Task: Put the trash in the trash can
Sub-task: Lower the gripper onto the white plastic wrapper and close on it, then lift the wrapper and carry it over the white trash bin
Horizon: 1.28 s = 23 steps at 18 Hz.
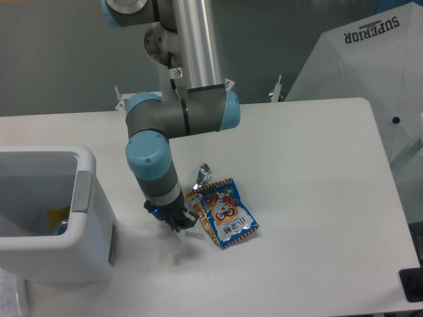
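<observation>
My gripper (180, 222) hangs low over the table, just left of the blue-red-yellow snack bag (226, 212). Its fingers look close together, and a pale crumpled white paper wrapper (184, 239) seems to hang from them, hard to make out against the white table. A silver foil scrap (205, 174) lies at the bag's upper left corner. The trash can (84, 193), a white bin with a grey panel on its right rim, stands at the left edge, a short way left of the gripper. Something yellow and blue lies inside it.
The arm's blue-capped elbow (149, 152) and steel column rise behind the gripper. A white cover printed SUPERIOR (370, 59) stands off the table's right side. A black object (412, 284) sits past the front right corner.
</observation>
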Tool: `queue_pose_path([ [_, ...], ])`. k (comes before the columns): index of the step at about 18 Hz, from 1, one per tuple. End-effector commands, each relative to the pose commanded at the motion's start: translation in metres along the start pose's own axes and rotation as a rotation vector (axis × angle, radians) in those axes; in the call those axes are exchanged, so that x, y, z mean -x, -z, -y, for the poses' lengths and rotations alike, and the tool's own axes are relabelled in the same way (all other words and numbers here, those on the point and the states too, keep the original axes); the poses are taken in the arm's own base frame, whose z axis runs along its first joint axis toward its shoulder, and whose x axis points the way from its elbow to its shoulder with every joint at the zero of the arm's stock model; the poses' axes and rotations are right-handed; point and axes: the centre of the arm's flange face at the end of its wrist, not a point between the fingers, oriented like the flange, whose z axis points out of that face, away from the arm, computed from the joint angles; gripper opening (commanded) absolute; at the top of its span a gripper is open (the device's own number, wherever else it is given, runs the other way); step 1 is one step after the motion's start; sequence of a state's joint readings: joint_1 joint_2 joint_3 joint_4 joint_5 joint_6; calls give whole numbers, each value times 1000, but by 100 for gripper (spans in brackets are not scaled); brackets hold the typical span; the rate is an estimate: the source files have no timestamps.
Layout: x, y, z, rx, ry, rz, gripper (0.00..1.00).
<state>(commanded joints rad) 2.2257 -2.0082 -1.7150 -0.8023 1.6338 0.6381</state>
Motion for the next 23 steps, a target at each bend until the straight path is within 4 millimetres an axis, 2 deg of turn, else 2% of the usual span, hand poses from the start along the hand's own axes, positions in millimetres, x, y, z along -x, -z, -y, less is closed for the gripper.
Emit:
queue_pose_path([
  [2, 27, 37, -5, -81, 58, 6, 0],
  [4, 65, 70, -4, -185, 162, -13, 0],
  [6, 99, 127, -3, -332, 265, -30, 0],
  [8, 125, 167, 3, -457, 362, -82, 0],
  [10, 137, 215, 9, -562, 442, -108, 0],
  [12, 132, 264, 11, -636, 506, -111, 0],
  [14, 119, 311, 4, -702, 533, -110, 0],
  [17, 90, 357, 4, -785, 509, -172, 0],
  [19, 65, 375, 6, -808, 499, -210, 0],
  [23, 10, 377, 29, -800, 414, -265, 0],
])
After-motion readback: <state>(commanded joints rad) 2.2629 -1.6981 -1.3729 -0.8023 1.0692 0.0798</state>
